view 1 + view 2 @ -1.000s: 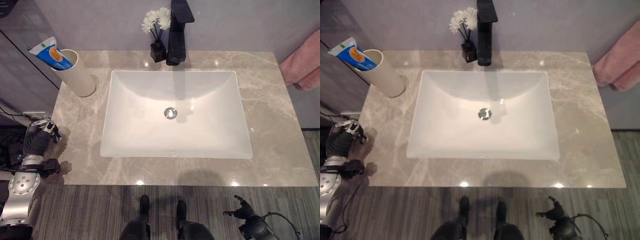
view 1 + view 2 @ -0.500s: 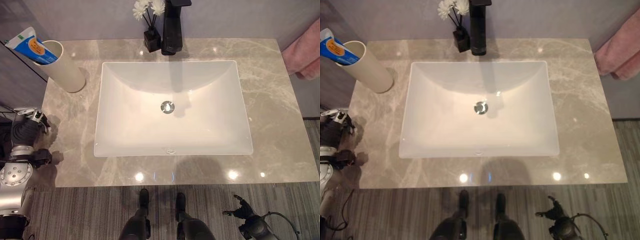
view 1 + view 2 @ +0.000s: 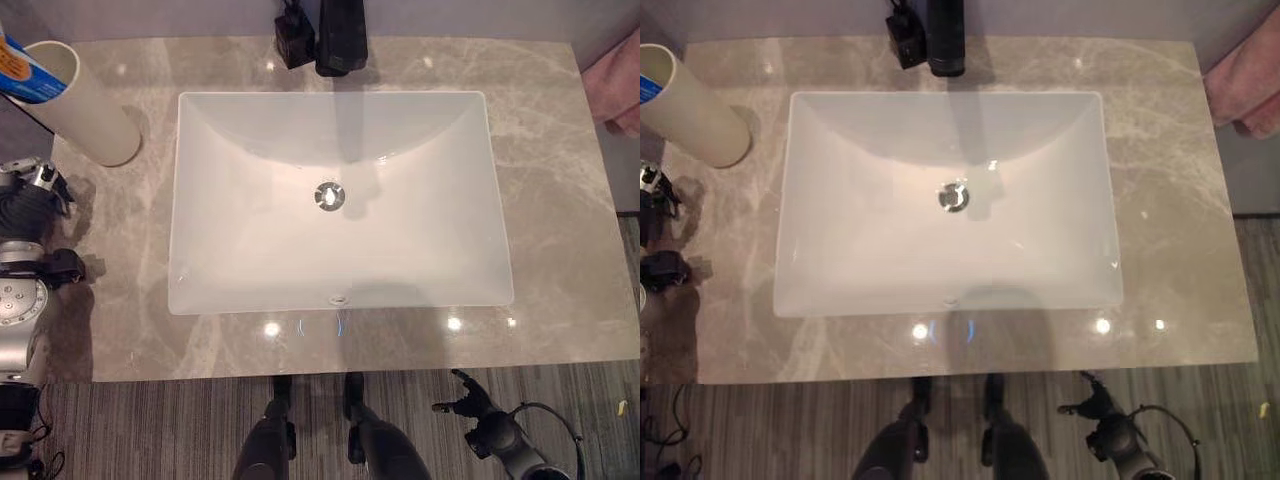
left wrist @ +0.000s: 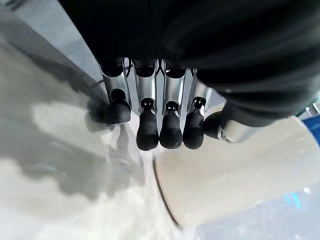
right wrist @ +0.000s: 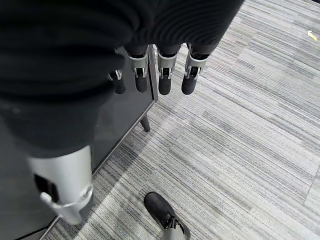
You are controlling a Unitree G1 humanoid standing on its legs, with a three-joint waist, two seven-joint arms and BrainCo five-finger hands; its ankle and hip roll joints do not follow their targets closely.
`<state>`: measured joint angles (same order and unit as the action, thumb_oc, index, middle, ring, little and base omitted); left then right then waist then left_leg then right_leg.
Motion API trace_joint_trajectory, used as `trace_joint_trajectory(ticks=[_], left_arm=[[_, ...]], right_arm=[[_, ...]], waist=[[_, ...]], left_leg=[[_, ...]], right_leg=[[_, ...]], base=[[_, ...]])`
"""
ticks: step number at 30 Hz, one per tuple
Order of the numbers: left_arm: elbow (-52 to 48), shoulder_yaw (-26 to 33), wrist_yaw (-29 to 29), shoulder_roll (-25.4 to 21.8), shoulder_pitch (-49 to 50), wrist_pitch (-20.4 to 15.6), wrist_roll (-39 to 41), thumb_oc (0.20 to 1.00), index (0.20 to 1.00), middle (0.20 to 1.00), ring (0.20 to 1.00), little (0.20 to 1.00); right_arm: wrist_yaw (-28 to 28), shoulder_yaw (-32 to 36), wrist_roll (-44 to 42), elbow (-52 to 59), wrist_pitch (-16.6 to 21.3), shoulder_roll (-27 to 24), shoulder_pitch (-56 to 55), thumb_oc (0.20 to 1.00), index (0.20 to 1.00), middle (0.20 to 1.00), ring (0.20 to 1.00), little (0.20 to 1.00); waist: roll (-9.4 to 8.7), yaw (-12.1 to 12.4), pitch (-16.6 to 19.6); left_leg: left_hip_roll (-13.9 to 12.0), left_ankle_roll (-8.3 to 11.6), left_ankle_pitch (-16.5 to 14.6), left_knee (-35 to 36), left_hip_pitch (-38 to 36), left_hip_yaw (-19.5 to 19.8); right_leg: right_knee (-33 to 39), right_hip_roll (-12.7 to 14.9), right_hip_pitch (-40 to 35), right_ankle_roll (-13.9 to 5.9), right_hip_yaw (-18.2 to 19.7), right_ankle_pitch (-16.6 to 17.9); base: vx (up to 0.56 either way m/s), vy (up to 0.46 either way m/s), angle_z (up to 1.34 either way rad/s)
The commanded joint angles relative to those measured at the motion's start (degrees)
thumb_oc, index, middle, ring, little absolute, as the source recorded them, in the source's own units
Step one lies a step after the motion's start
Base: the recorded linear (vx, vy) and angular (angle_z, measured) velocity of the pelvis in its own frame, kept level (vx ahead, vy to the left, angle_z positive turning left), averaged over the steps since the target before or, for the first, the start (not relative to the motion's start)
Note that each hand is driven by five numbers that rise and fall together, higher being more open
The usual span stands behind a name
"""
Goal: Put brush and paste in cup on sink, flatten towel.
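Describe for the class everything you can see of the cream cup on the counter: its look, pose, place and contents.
The cup is a tall, plain cream cylinder, smooth and matt like ceramic or plastic. It stands upright on the grey marble counter at its back left corner, apart from the white basin. A blue and white toothpaste tube leans out of its open mouth. The left hand is beside it, not touching.

One cup with one paste tube, one sink, one faucet, one pink towel, one counter.
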<state>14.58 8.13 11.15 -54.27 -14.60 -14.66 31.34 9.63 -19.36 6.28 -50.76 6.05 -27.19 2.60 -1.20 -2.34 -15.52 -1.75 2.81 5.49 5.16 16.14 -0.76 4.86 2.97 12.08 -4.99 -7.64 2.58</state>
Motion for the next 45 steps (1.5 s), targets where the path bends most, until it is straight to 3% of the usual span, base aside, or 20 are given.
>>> trace_joint_trajectory(ticks=[1, 16, 27, 37, 45], left_arm=[[3.28, -2.06, 0.97, -0.6, -0.24, -0.17, -0.35, 0.2, 0.2, 0.2, 0.2, 0.2], [3.2, -4.81, 2.46, 0.5, -4.64, -0.88, -0.37, 0.2, 0.2, 0.2, 0.2, 0.2], [3.81, -5.05, 4.25, 4.78, -6.05, -1.33, -0.83, 0.2, 0.2, 0.2, 0.2, 0.2], [6.77, -6.71, 6.79, 4.86, -11.65, -1.89, -0.56, 0.2, 0.2, 0.2, 0.2, 0.2], [5.49, -6.04, 5.78, 5.06, -9.21, -1.45, -1.84, 0.2, 0.2, 0.2, 0.2, 0.2]], right_arm=[[0.28, -2.06, -1.92, -0.67, 0.33, -1.19, 0.67, 1.0, 1.0, 1.0, 1.0, 1.0], [0.64, -3.33, -1.97, -0.2, 0.77, -1.6, 1.77, 1.0, 1.0, 1.0, 1.0, 1.0], [0.83, -3.7, -1.16, 0.48, 0.89, -1.87, 0.82, 1.0, 1.0, 1.0, 1.0, 1.0], [0.98, -4.87, -1.33, 1.15, 1.49, -2.04, 1.35, 1.0, 1.0, 1.0, 1.0, 1.0], [0.72, -4.13, -1.57, 1.04, 1.47, -2.43, 0.58, 1.0, 1.0, 1.0, 1.0, 1.0]], waist=[[-1.72, -1.03, 0.79], [-1.88, -1.52, -0.28], [-2.72, -1.98, -0.09], [-3.73, -2.76, 0.01], [-3.54, -2.61, 0.82]], left_leg=[[-1.05, 1.6, -2.29, -0.16, -3.57, -2.75], [-1.7, 1.98, -1.93, -0.16, -2.3, -3.03], [-2.44, 2.25, -2.04, -0.16, -2.9, -3.38], [-3.43, 2.73, -1.3, -0.16, -1.04, -3.5], [-3.69, 2.82, -1.13, -0.16, -1.31, -3.83]], right_leg=[[0.12, 4.78, 1.32, -3.92, 6.8, 2.01], [0.14, 4.07, 3.33, -3.64, 7.59, 2.3], [0.12, 3.06, 3.24, -3.06, 8.13, 1.91], [0.14, 2.2, 5.49, -3.08, 8.52, 2.83], [0.14, 1.77, 5.56, -2.73, 9.23, 2.62]], base=[[0.0, 0.0, 0.0], [0.0, -0.006, -0.02], [0.0, -0.002, -0.01], [-0.03, -0.021, -0.02], [0.01, -0.007, -0.06]])
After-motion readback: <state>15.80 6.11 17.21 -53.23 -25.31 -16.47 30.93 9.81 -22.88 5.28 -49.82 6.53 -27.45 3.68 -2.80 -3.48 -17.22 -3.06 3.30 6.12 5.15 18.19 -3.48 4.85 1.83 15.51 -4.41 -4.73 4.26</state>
